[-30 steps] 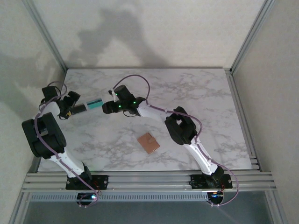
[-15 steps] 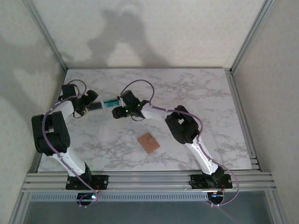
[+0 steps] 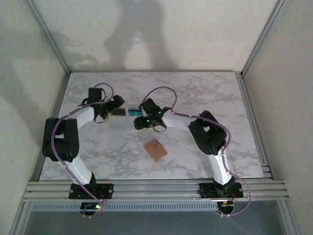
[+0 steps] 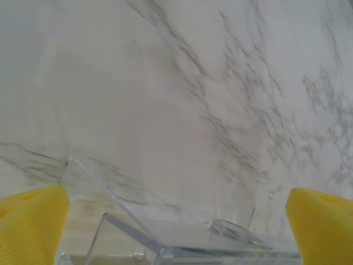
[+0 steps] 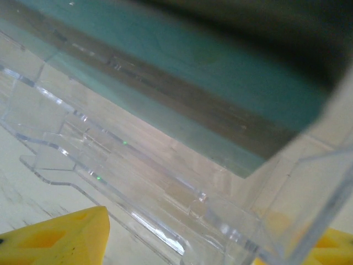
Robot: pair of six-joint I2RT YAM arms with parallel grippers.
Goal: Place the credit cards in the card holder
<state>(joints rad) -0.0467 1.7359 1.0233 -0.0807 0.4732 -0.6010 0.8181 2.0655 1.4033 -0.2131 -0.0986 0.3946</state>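
**Containers.** The small tan-brown leather card holder (image 3: 155, 149) lies flat and closed on the white marble-patterned table (image 3: 215, 93). Beyond it and slightly left is a clear acrylic box (image 5: 138, 165). Inside the box is a teal plastic credit card (image 5: 220, 72) with a dark stripe along its length. Whether the box rests on the table cannot be told.

**Arms.** The right gripper (image 5: 196, 243) clamps the box between its yellow fingers. Its arm is folded at the elbow and reaches leftward past the card holder's far side. The left gripper (image 4: 176, 223) faces it with jaws spread wide. The box's other end lies between those fingers; contact cannot be told.

**Clearance.** The card holder sits well apart from every table edge, with bare marble all around it.
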